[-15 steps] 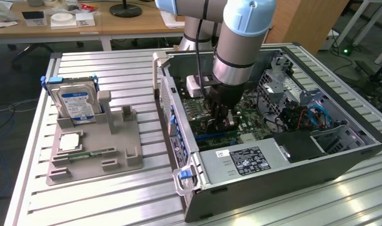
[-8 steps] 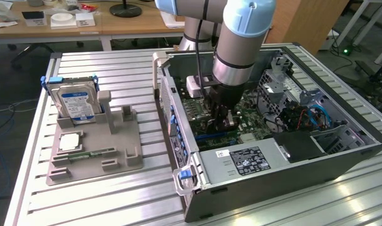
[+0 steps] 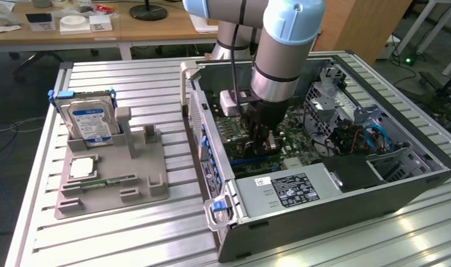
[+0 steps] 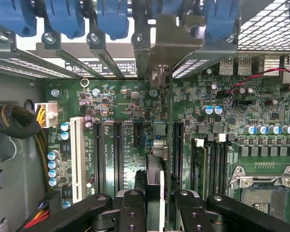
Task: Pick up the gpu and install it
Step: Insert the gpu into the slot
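Black gripper clenched on the gpu | card stood edge-on above the green motherboard slots | arm reached inside the open computer case

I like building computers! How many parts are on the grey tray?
3: a hard drive standing at the far end, a square chip lying flat, a green memory stick beside it. Some may be hidden.

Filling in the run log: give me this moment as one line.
gripper: shut on gpu | location: inside computer case, over motherboard slots | gpu: edge-on, not seated | tray: hard drive in place
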Controlling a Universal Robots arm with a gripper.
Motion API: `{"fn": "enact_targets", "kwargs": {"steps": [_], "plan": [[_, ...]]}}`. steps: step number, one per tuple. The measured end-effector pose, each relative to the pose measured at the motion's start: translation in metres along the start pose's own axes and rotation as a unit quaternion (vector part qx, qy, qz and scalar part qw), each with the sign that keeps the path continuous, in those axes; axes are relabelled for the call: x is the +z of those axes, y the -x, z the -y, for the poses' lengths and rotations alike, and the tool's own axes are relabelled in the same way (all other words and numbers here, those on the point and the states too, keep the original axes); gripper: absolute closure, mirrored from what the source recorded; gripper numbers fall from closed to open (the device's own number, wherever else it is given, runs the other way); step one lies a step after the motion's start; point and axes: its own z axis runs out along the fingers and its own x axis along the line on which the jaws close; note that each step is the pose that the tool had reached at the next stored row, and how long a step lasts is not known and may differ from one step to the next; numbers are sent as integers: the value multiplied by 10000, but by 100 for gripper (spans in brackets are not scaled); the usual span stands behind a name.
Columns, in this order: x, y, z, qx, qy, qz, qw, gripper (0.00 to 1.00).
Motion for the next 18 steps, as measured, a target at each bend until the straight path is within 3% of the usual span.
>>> {"fn": "enact_targets", "kwargs": {"steps": [18], "plan": [[34, -1, -1, 0, 0, 0, 10000, 73]]}}
